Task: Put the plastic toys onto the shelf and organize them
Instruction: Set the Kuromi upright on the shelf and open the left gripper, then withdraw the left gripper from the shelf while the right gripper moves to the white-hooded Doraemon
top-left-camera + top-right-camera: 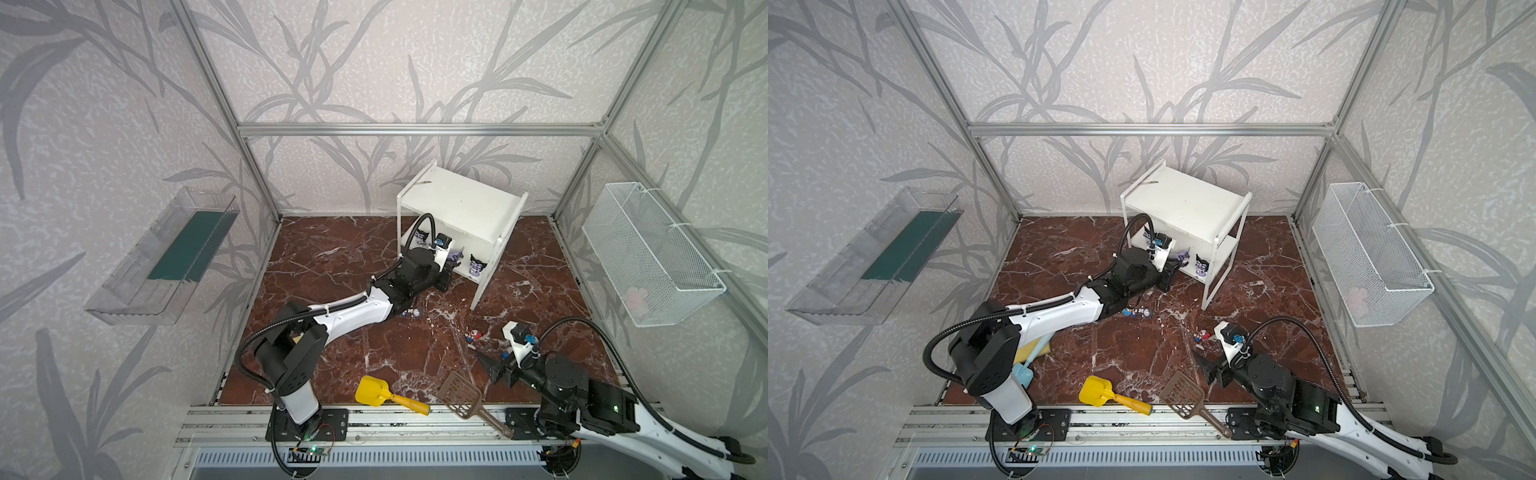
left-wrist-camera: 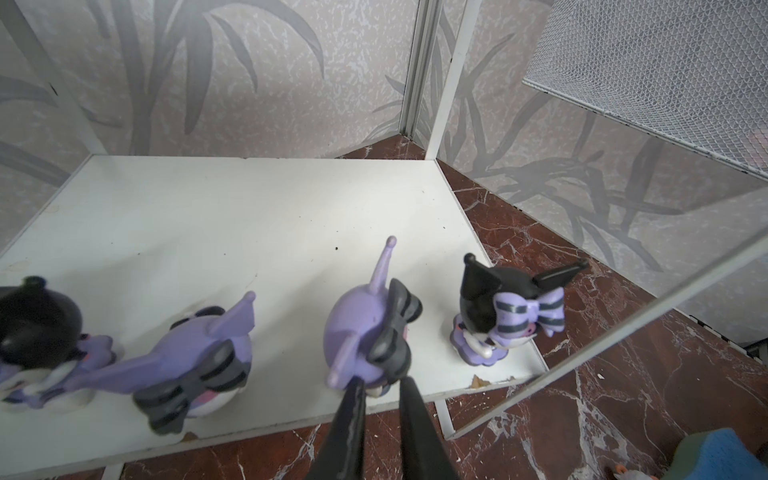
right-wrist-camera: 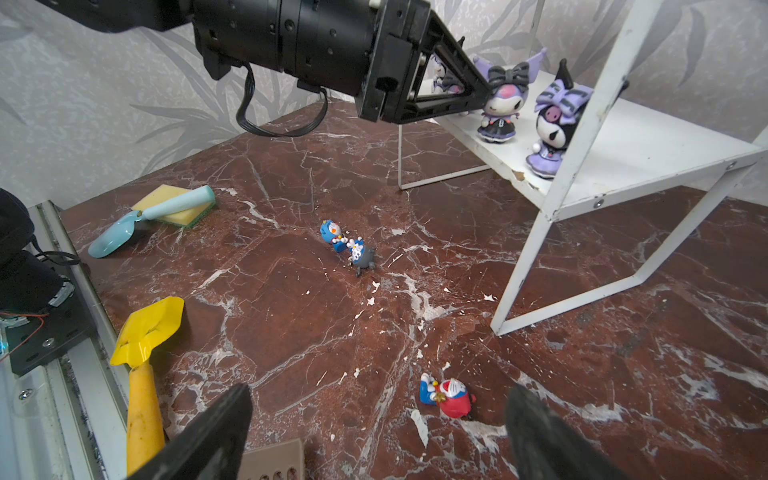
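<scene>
Toys split between table (image 3: 291, 332) and shelf (image 2: 249, 216), one gripper at each.
Right gripper (image 3: 378, 392) nearest: jaws spread wide, holding nothing, hanging above red-headed figurine (image 3: 451, 401) lying on table. Mid-table: blue-headed figurine (image 3: 331, 234) and grey-headed figurine (image 3: 365, 258) lying down, touching. Farthest: left gripper (image 2: 381, 384) pinched tight at bow of purple-eared figurine (image 2: 361, 328), which stands upright on shelf's lower tier; striped-bow figurine (image 2: 507, 307) stands just beside it, leaning purple figurine (image 2: 199, 353) on its other side.

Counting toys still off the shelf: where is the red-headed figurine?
In both top views the red-headed figurine lies on the tabletop right of centre, nearer the camera than the shelf, ahead of the open right end effector.
</scene>
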Motion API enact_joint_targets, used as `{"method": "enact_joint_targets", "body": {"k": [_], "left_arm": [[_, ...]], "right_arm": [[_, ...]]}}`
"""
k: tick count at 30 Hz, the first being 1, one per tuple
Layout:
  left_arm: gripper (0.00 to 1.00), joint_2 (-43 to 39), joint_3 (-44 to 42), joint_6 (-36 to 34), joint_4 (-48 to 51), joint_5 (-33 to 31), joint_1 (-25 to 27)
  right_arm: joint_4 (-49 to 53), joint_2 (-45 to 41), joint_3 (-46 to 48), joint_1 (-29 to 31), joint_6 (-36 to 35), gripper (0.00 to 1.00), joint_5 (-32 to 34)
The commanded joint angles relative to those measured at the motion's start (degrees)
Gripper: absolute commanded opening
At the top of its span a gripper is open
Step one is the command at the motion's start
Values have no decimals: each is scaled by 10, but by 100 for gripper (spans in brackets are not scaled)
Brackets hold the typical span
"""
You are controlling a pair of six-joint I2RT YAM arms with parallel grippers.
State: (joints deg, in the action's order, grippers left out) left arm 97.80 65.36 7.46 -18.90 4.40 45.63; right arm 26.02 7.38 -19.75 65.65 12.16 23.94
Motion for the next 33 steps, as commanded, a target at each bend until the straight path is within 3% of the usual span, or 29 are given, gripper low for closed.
{"method": "enact_joint_targets", "body": {"k": [1, 27, 33], "left_arm": [[19, 6, 20, -11, -10, -6, -2], [19, -7, 17, -25, 10, -30, -4], [29, -26, -2, -23, 13, -20, -3]], "right_arm": [[-4, -8, 6, 3, -2, 95, 1], [-4, -8, 5, 3, 0, 95, 4], [-2, -8, 5, 3, 4, 95, 11]]}}
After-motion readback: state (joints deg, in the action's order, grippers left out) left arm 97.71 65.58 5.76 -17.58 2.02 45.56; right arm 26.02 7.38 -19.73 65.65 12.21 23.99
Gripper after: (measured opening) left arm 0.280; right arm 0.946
